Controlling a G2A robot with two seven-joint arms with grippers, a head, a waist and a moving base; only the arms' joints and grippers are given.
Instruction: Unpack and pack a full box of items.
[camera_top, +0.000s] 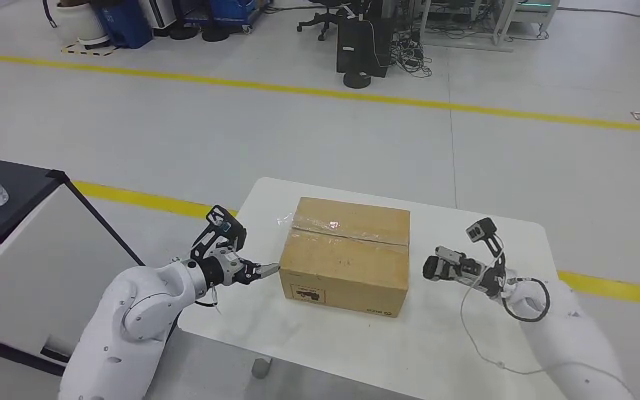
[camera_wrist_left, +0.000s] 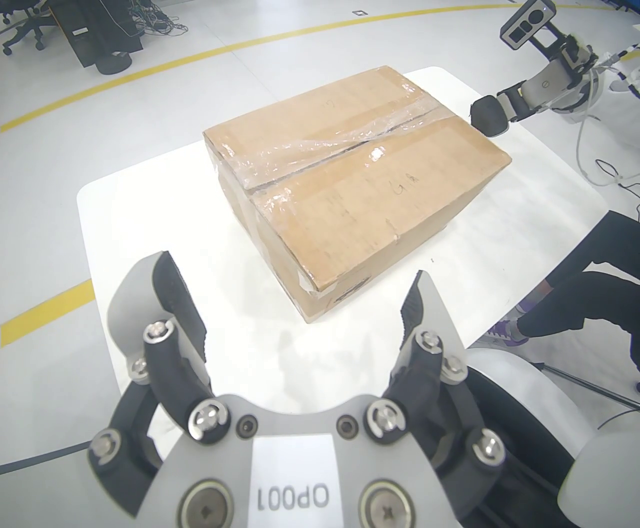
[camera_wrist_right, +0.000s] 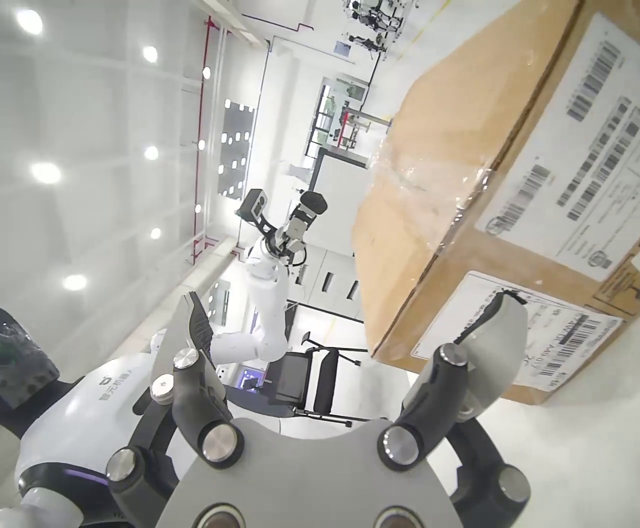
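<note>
**Sealed box at table centre; both tools open, one at each end**

The brown cardboard box (camera_top: 346, 255) sits near the centre of the white table (camera_top: 470, 340). Its flaps are down, and wrinkled clear tape (camera_wrist_left: 345, 135) runs along the top seam. Unpacking is judged not yet begun.

The left tool (camera_top: 270, 269) stands at the box's 9 o'clock, jaws spread wide and empty, with its tips just short of the end face. The right tool (camera_top: 432, 267) stands at 3 o'clock, likewise spread and empty, near the opposite end face. Contact there cannot be confirmed.

This stance, a tool at each end, appears suited to steadying the box from both ends or to reaching the tape. Central placement puts the box within reach of both arms and leaves table margin around it for the contents.
</note>
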